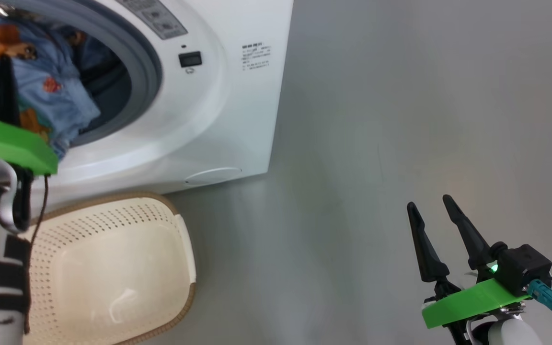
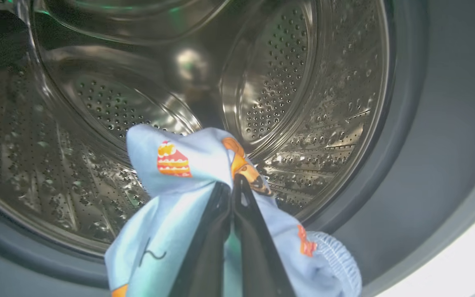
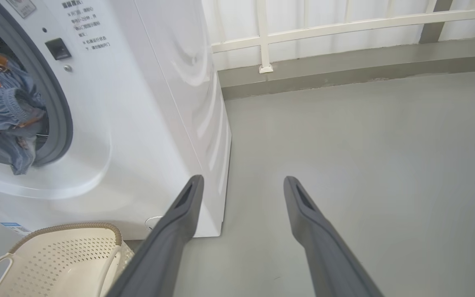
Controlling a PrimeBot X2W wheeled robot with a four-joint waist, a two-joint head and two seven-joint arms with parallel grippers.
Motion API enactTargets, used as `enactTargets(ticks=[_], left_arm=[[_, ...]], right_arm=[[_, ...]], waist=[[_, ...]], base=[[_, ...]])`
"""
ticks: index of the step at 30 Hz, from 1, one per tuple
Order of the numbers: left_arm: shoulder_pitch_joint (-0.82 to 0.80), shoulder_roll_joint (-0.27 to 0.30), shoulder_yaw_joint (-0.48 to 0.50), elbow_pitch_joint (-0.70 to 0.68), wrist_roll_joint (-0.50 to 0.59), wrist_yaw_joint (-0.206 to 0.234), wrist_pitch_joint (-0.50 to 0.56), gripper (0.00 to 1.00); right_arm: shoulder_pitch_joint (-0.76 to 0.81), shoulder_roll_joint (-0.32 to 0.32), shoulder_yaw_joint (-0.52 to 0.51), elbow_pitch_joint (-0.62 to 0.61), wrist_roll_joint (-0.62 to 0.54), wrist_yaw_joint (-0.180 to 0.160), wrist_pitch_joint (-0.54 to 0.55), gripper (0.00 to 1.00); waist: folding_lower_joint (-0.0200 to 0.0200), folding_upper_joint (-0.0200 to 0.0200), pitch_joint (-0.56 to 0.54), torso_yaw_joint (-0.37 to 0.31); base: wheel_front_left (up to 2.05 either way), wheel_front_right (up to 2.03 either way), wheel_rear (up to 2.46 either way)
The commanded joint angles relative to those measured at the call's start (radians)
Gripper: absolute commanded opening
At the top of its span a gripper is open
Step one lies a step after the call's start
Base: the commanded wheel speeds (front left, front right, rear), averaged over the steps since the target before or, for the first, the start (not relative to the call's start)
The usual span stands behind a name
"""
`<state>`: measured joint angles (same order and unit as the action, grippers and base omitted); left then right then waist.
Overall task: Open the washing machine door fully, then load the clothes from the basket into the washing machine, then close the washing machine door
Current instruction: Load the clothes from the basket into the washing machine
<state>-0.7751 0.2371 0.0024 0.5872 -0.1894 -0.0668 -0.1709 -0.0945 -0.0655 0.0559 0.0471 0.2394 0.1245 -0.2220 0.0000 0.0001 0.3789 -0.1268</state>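
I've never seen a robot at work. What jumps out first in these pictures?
First, the light-blue printed clothes, pinched in the shut left gripper at the mouth of the shiny steel drum of the white washing machine. In front of the machine, the cream basket looks empty. At the lower right of the head view, the right gripper hangs open, holding nothing.

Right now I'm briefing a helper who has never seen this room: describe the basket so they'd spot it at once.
Find the big white washing machine on the grey floor. At the foot of its front, below the round opening, sits the basket. It is cream plastic dotted with holes, with a brown woven-look rim, unlike the smooth white machine.
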Motion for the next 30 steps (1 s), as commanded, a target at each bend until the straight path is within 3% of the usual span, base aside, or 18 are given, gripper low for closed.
enactTargets(ticks=[1, 21, 27, 30], left_arm=[[-0.042, 0.049, 0.024, -0.010, 0.002, -0.003, 0.002, 0.00], [-0.371, 0.125, -0.003, 0.196, 0.009, -0.007, -0.035, 0.00], [-0.434, 0.142, -0.016, 0.171, 0.045, 0.023, -0.084, 0.00], [-0.462, 0.146, -0.024, 0.086, 0.079, 0.049, -0.090, 0.00]], right_arm=[[-0.017, -0.002, 0.026, -0.022, -0.002, 0.006, -0.011, 1.00], [-0.085, 0.014, 0.033, -0.007, 0.023, 0.006, -0.038, 1.00], [-0.096, 0.015, 0.042, -0.005, 0.032, 0.006, -0.039, 1.00], [-0.103, 0.015, 0.049, -0.011, 0.041, 0.006, -0.039, 1.00]], waist=[[0.0000, -0.0001, 0.048, -0.019], [0.0000, -0.0001, 0.276, -0.057], [0.0000, -0.0001, 0.306, -0.062], [0.0000, -0.0001, 0.326, -0.066]], base=[[0.00, 0.00, 0.00], [0.00, 0.00, 0.00], [0.00, 0.00, 0.00], [0.00, 0.00, 0.00]])
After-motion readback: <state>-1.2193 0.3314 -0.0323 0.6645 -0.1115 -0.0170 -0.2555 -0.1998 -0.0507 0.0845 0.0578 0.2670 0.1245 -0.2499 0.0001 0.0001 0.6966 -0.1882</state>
